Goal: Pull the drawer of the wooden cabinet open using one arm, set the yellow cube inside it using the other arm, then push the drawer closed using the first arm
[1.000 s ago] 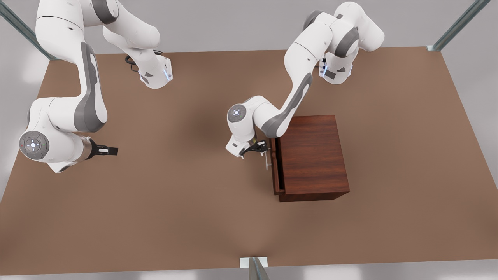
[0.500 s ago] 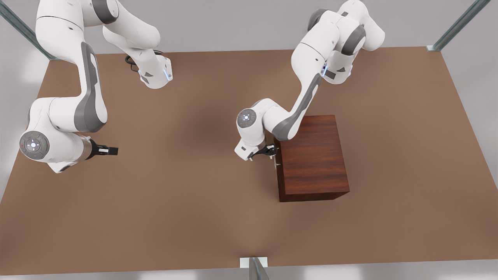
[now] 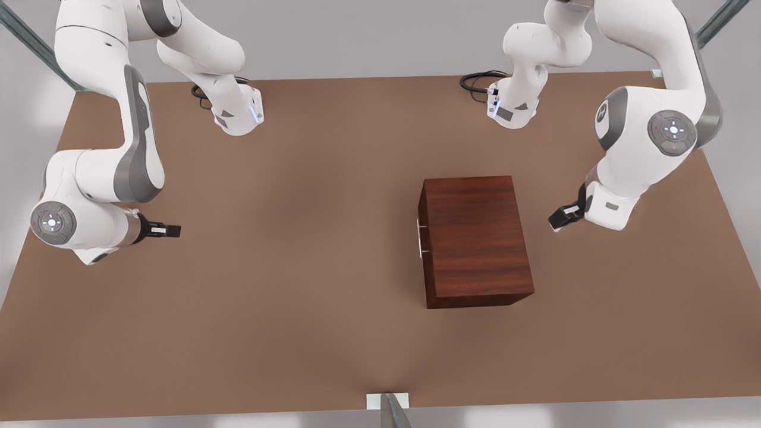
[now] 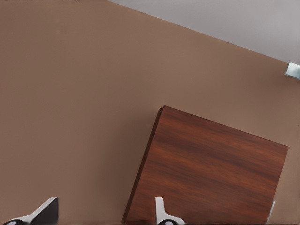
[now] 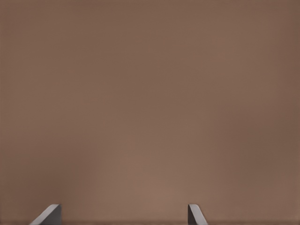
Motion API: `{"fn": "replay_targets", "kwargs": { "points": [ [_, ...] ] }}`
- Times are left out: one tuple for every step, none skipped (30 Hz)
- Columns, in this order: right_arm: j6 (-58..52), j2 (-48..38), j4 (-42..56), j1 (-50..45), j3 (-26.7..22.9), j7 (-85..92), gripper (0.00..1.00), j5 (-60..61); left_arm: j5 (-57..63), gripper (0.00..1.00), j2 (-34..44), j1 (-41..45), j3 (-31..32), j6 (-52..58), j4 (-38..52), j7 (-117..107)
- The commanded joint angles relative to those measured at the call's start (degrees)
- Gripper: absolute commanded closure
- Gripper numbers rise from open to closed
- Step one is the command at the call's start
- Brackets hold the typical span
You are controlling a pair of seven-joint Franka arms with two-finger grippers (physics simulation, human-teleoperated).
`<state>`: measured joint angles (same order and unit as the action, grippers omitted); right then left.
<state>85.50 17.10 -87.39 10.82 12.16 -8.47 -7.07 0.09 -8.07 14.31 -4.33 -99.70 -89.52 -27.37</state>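
I stood and looked down at the brown table (image 3: 309,285). The wooden cabinet (image 3: 475,238) sat a little right of the middle of the front view, with its glossy top facing up. The drawer (image 3: 421,238) was fully in and flush with the cabinet's side toward the front view's left. Its thin silver handle (image 3: 421,236) stuck out a little from that side.

The left gripper (image 3: 554,224) hung at the front view's right, near the cabinet's opposite side but apart from it, and it touched nothing. It pointed down and toward the cabinet. In the left wrist view its two fingertips (image 4: 161,213) stood apart with nothing between them. The cabinet's top (image 4: 211,173) lay in front of them, and a small metal bracket (image 4: 293,70) was at the table's far edge.

The right gripper (image 3: 174,230) was at the far left of the front view, well apart from the cabinet, and this arm waited there. It pointed down at the table, with its tip toward the front view's right. In the right wrist view its fingertips (image 5: 49,213) were also spread apart and empty, with bare table surface (image 5: 150,103) in front of them.

Both arm bases stood at the table's far edge, in the upper part of the front view. A black cable (image 3: 478,80) lay coiled beside the base of the left arm.
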Motion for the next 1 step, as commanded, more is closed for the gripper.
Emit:
{"fn": "replay_targets", "kwargs": {
  "points": [
    [-0.25, 0.12, 0.02, -0.01, 0.06, 0.12, 0.00, -0.05, -1.14, 0.00, -0.20, 0.28, 0.02, -0.67, 0.14, 25.87]
  ]
}}
